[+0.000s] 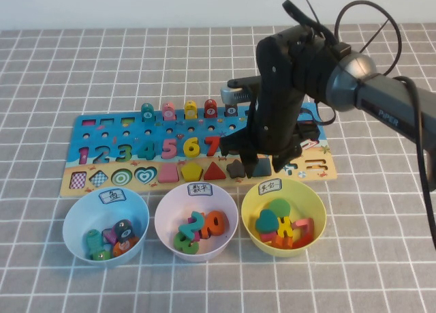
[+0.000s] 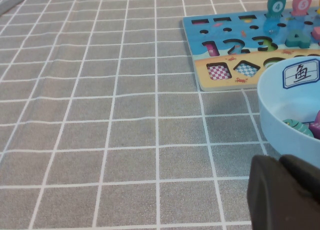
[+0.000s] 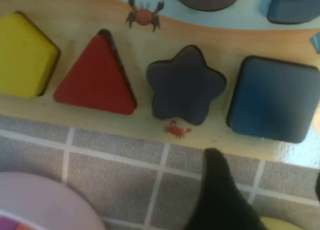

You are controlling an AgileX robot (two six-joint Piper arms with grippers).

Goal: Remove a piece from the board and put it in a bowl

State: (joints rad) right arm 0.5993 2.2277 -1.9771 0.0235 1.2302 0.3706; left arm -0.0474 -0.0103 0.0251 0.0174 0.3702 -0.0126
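The dark slate-grey square piece [image 1: 261, 167] sits in its slot on the tan strip of the board [image 1: 109, 132], right of the dark star [image 1: 236, 168]. In the right wrist view the piece [image 3: 274, 98] lies flat beside the star [image 3: 184, 84]. My right gripper [image 1: 262, 157] hangs open and empty just above the piece at the board's front edge; in its wrist view [image 3: 267, 190] one finger [image 3: 215, 190] shows over the cloth. The yellow-green bowl [image 1: 249, 205] stands just in front, holding several pieces. My left gripper [image 2: 285, 190] is shut and empty, back from the light blue bowl [image 2: 280, 104].
The light blue bowl [image 1: 71, 221] and the pale pink bowl [image 1: 163, 214] stand left of the yellow-green one, each holding pieces. A red triangle [image 3: 97, 77] and a yellow pentagon [image 3: 25, 54] sit in the strip. Pegs [image 1: 169, 110] stand along the board's far edge. Grey checked cloth covers the table.
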